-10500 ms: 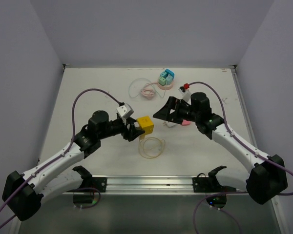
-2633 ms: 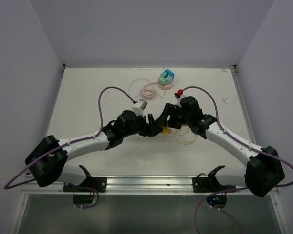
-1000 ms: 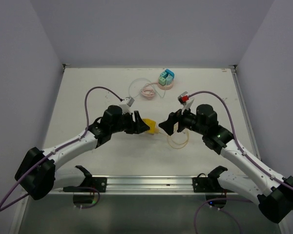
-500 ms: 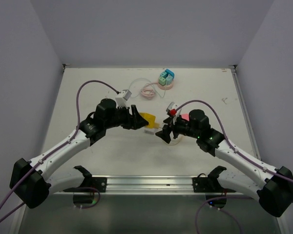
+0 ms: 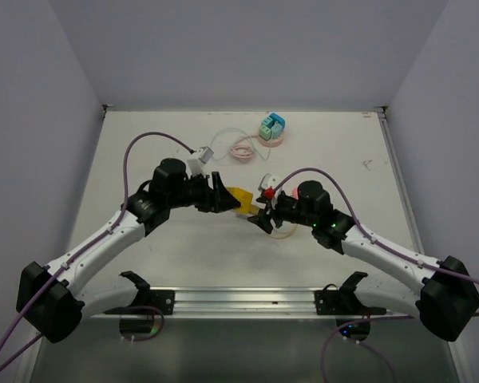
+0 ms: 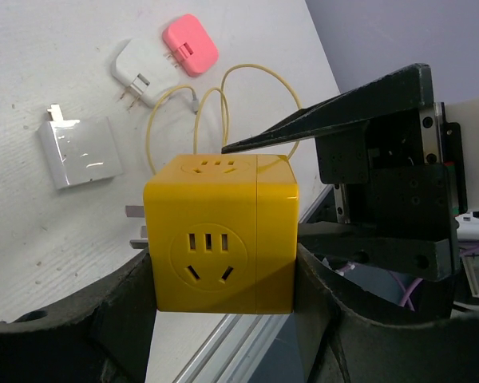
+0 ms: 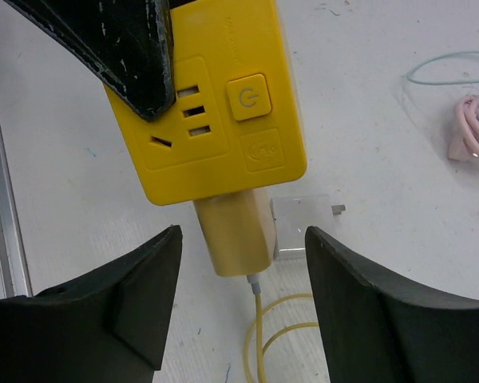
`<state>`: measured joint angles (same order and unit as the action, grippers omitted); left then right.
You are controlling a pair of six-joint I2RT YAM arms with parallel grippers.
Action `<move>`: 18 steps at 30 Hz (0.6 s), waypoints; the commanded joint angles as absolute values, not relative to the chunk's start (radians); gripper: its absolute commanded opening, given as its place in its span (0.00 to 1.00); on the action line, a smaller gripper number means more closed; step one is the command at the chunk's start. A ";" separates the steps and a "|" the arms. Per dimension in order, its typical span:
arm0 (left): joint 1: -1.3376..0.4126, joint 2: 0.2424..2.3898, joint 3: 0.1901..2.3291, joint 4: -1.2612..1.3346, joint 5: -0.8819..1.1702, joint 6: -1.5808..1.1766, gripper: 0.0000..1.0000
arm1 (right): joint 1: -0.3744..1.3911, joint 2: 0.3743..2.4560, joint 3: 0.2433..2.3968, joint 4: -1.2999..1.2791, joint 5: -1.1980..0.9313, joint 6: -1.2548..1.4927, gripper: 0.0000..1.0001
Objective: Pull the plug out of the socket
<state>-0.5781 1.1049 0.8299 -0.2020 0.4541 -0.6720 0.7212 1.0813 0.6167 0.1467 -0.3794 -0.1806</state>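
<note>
Bridging the gap that lay between the two arms a second ago, with the right gripper (image 7: pixel 241 243) now brought up against the yellow cube socket (image 7: pixel 223 120). Keeps that socket held up, apparently clear of the table (image 7: pixel 367 96), in the left gripper (image 6: pixel 219 299), clenched on two opposite faces of the cube. Shows the yellow plug (image 7: pixel 230 227) seated in one face of the socket, its yellow cable (image 7: pixel 259 343) trailing away toward a loose loop. Leaves the right gripper closing: fingers either side of the plug, touching neither it nor the socket as far as the wrist view tells. Means the approach looks all but finished and the pull itself not yet begun. Calls next for squeezing onto the plug body, not the thin cable, then drawing straight out along the pins while the left side holds firm. Risks a skewed pull twisting the cube in its grip. Leaves a white charger block (image 6: pixel 80 152), a white adapter (image 6: pixel 148 70) and a pink adapter (image 6: pixel 190 44) lying loose on the table, apart from the work.
</note>
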 commanded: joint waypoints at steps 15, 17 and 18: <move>-0.548 1.109 0.882 -0.132 0.584 -0.722 0.00 | 0.767 1.166 0.675 0.238 -0.382 -0.248 0.38; -0.534 1.111 0.882 -0.132 0.589 -0.719 0.00 | 0.767 1.161 0.669 0.236 -0.383 -0.250 0.28; -0.528 1.114 0.881 -0.130 0.601 -0.719 0.00 | 0.769 1.160 0.666 0.232 -0.377 -0.255 0.19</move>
